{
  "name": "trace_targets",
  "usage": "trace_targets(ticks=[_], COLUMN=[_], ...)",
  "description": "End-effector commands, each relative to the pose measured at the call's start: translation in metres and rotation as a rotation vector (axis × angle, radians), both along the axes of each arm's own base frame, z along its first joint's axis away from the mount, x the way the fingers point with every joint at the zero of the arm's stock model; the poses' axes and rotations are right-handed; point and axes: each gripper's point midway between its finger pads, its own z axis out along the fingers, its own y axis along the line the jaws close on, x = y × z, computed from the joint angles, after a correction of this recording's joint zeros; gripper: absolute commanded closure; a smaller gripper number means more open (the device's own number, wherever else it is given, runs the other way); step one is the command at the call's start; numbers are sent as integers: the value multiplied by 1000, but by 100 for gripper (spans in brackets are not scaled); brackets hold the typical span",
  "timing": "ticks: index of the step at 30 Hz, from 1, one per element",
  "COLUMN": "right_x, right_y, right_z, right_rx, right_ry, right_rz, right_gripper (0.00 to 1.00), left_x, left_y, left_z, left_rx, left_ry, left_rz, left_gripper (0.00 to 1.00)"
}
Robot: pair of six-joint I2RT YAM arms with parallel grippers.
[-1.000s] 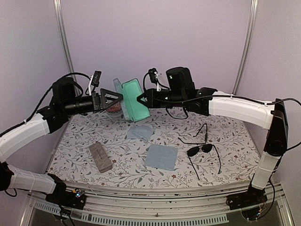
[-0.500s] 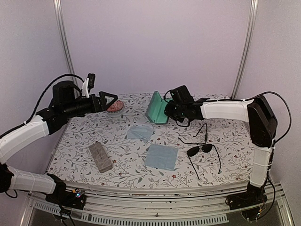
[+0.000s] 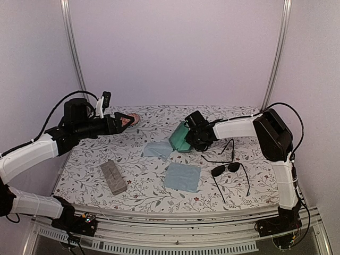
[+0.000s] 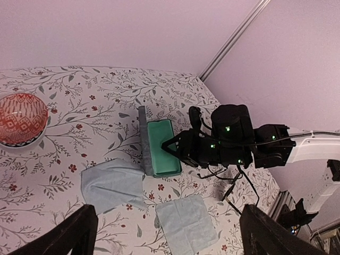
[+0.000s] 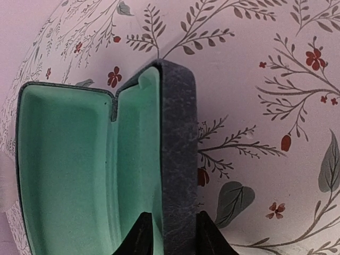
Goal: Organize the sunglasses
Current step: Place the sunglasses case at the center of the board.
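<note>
The open blue-grey case (image 3: 179, 138) with green lining lies low at the table's back middle; it also shows in the left wrist view (image 4: 162, 147). My right gripper (image 3: 190, 137) is opening at the case's side wall (image 5: 178, 159), one finger inside and one outside. The dark aviator sunglasses (image 3: 227, 170) lie at the right front. The second thin-framed pair (image 3: 229, 146) lies behind them, and its arms show in the left wrist view (image 4: 240, 186). My left gripper (image 3: 120, 121) is open and empty, raised over the back left.
Two light blue cloths lie mid-table, one crumpled (image 3: 158, 150) and one flat (image 3: 183, 177). A closed tan-grey case (image 3: 113, 176) lies front left. A red patterned bowl (image 3: 132, 118) stands back left, just beyond my left gripper.
My right gripper has brought the open case down from mid-air to the table. My left gripper has drawn back to the left, away from the case.
</note>
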Motion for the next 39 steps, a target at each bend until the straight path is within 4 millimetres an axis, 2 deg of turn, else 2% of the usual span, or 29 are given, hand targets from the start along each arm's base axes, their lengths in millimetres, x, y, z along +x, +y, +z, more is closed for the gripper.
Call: trace_targets(ticks=[1,7,13,20,26,33,39], right_x=[-1,-7,-10,-9,-11,-26,-37], right_y=[-7,-22,-29,-40,-31,-27,-16], right_z=[1,10,11,-3,-8,-30,-31], right_rx=[-27,-113,-197,-372,-367,-328,-247], right_ry=[8,7,31,103,122,189,210], right_rz=[-38,-25,14,61,134,178,181], right_gripper=[62,48,48,45,57,60,69], left_x=[2,4,5,5,5,3,3], left_y=[0,-1,-1,-1,-3,-6,-7], left_z=[-5,-7,-13,-17,-23,-31,-37], left_rx=[18,29,39,38,35,28,27], left_ry=[-13,-9,6,24,45,72,90], left_rz=[-12,-16,-17,-15,-21,-38,-41], left_gripper=[5,5,5,5,5,6,6])
